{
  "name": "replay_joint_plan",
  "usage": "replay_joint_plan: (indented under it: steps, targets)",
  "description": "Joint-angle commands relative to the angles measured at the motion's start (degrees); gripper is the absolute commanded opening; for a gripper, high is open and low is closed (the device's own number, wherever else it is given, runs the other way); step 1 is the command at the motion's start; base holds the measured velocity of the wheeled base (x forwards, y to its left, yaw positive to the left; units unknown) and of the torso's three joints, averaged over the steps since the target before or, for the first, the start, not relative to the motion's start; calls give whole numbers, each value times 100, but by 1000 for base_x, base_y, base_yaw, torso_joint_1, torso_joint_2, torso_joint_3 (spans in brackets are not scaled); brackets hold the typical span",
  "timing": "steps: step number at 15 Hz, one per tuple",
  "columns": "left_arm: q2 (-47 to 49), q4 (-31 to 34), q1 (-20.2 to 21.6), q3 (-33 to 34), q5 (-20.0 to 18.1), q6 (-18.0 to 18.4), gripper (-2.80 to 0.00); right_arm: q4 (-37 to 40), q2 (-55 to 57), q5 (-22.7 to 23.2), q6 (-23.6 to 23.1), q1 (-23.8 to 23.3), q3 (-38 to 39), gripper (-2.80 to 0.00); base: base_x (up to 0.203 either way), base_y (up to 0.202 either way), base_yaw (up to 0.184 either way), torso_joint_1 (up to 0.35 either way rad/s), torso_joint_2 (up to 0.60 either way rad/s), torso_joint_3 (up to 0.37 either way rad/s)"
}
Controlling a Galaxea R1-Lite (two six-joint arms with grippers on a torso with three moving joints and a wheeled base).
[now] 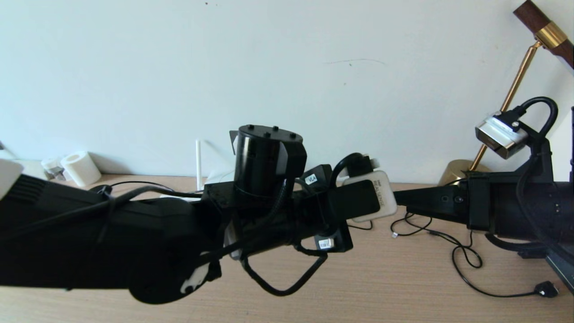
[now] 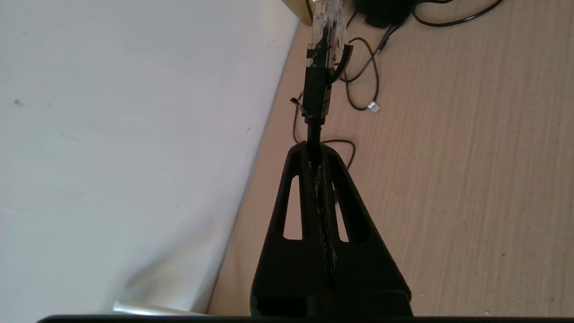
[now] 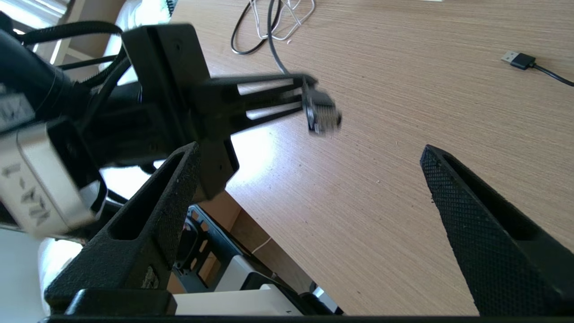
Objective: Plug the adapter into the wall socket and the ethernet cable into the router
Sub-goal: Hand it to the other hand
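Observation:
My left gripper point(image 2: 314, 150) is shut on the black ethernet cable point(image 2: 315, 96) just behind its plug. The plug's clear tip point(image 2: 326, 27) sticks out past the fingertips, held above the wooden table near the wall. In the right wrist view the same plug point(image 3: 322, 114) hangs at the end of the left gripper point(image 3: 307, 87). My right gripper point(image 3: 310, 148) is open and empty, facing the left one a short way off, and its fingers point(image 1: 406, 197) point left. Of the router, only one white antenna point(image 1: 197, 163) and part of the white body show behind the left arm. The adapter and the wall socket are out of view.
Thin black cables point(image 1: 466, 258) with a USB end point(image 1: 545, 289) lie on the table point(image 1: 403, 287) at the right. A brass lamp point(image 1: 462, 172) stands by the wall, and a white paper roll point(image 1: 80, 168) sits at the far left. A coiled white cord point(image 3: 282, 13) lies farther off.

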Motion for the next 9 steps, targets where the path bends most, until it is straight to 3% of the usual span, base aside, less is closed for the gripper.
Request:
replay_joint_plan:
  steps: [1, 9]
  targets:
    - [-47, -18, -74, 96, -10, 27, -280, -11, 97, 8, 16, 2, -29, 0, 0, 0, 0, 0, 0, 0]
    - [-63, -36, -240, 175, -10, 35, -280, -24, 274, -3, -28, -7, -66, 0, 0, 0, 0, 0, 0, 0]
